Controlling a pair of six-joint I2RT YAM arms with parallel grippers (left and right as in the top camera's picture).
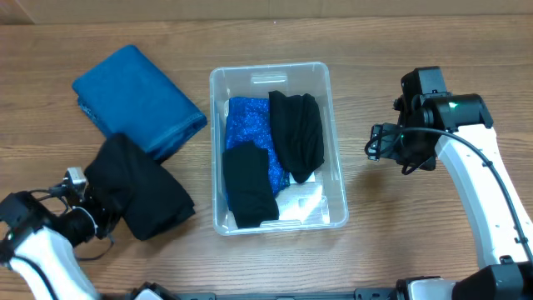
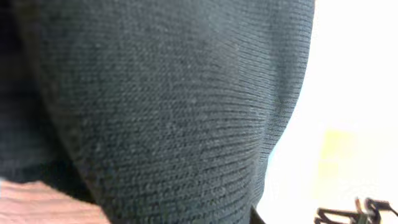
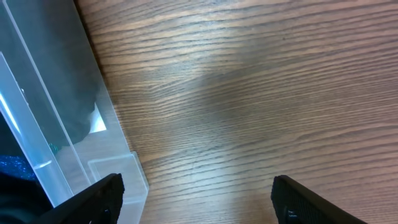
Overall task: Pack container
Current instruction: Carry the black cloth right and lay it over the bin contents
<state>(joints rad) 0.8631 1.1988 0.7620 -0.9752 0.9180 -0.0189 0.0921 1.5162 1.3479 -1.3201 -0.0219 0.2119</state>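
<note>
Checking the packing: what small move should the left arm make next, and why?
Probably carry the black cloth toward the container. The left gripper sits at the cloth's edge, fabric fills its wrist view, and the cloth hangs from the gripper outside the container.

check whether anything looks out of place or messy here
Nothing looks spilled or damaged. The container sits upright with clothes laid inside. Only oddity: the black cloth hangs in the air outside, held by the left pincer, so close that it fills that wrist view.

Fingertips of left claw (image 1: 100, 208) behind black cloth (image 1: 140, 187)
</note>
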